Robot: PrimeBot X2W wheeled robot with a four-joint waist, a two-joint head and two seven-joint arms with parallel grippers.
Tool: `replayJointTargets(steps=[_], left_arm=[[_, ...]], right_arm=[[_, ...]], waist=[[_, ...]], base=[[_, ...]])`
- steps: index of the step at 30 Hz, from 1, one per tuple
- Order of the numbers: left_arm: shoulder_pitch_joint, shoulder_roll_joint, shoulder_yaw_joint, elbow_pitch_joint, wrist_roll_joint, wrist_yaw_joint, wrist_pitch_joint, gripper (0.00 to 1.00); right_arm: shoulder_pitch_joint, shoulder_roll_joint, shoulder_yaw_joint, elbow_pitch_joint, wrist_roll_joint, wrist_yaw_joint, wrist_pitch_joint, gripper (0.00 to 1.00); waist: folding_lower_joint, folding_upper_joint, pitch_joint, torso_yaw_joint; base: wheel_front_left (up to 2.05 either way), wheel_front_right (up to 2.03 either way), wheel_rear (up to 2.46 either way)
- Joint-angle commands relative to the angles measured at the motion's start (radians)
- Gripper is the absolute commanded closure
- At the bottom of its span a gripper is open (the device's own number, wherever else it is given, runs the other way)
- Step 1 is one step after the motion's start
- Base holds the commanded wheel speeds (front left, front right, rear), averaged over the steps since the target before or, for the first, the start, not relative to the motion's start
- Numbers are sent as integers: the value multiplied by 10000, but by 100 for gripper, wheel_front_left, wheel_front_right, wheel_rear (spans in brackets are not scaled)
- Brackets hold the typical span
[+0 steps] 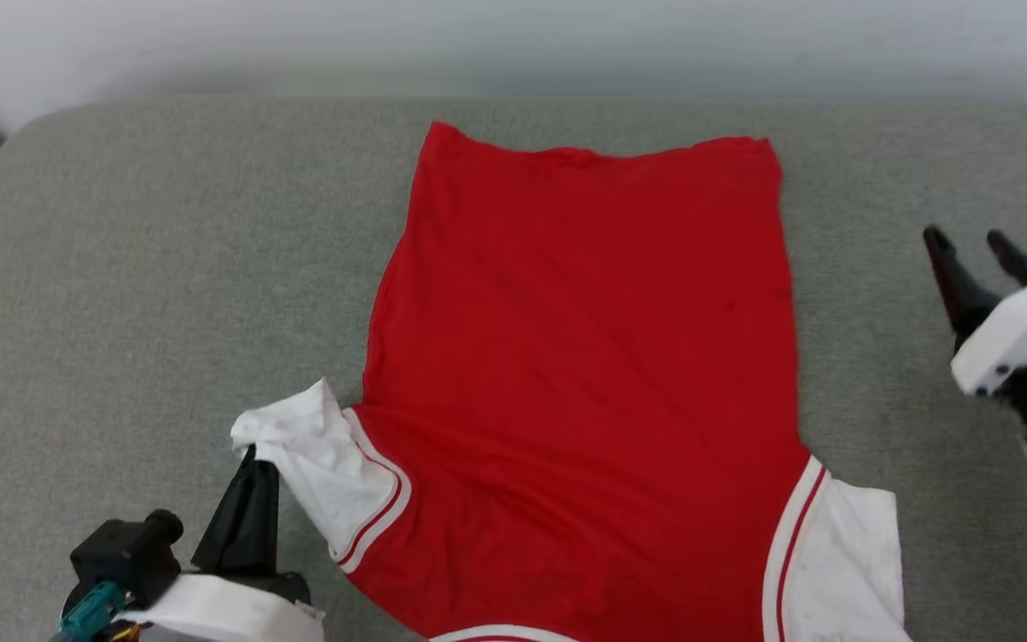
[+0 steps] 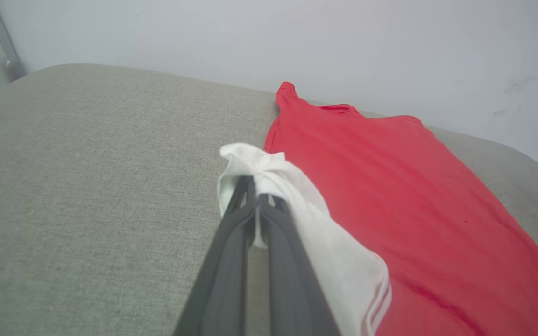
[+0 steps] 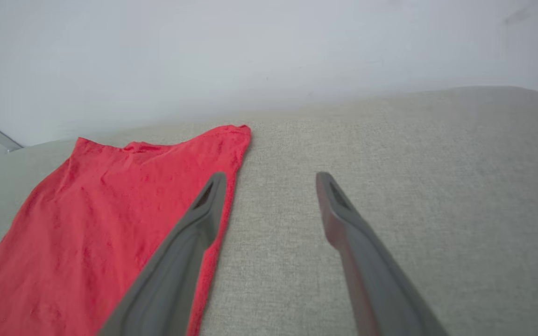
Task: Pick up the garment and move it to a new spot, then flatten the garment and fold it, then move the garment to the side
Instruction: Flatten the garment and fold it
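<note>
**Jersey laid flat, one sleeve pinched**

The garment (image 1: 585,357) is spread plain side up on the grey fabric surface (image 1: 166,267), with its hem toward the far edge. The white sleeve (image 1: 317,464) on the robot's left is bunched and pinched by the left pincer (image 1: 252,456), whose fingers are pressed together on the cloth. The right pincer (image 1: 966,239) is held spread, apart from the garment, beside its right edge.

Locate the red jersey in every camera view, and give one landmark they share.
Head view: jersey centre to bottom edge.
Left wrist view: jersey right half, white sleeve pinched in left hand.
Right wrist view: jersey lower left, beside open right hand.
Shared landmark: wavy far hem on grey cushion.
</note>
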Motion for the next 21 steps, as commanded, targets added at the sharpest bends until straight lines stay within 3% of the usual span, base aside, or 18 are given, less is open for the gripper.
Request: replayJointTargets(steps=[1, 10, 15, 21], left_arm=[[-446, -110, -108, -66, 123, -161, -136, 100], [-1817, -738, -540, -25, 397, -782, -488, 100], [-2265, -1023, -686, 84, 535, -1118, -571, 100], [-2600, -1247, -694, 240, 661, -1390, -616, 100]], right_arm=[[-1033, -246, 29, 462, 62, -3, 514, 0], [-4732, -1339, 355, 2134, -1, -3, 3655, 0], [-6058, -1390, 305, 2990, -534, -2, 5152, 0], [-6589, -1227, 157, 3705, -935, -3, 5727, 0]], waist=[[-2, -1, 1008, 779], [-2, -1, 2671, 2061], [-2, -1, 3384, 2473], [-2, -1, 3924, 2731]], base=[[0, 0, 0], [0, 0, 0], [0, 0, 0], [0, 0, 0]])
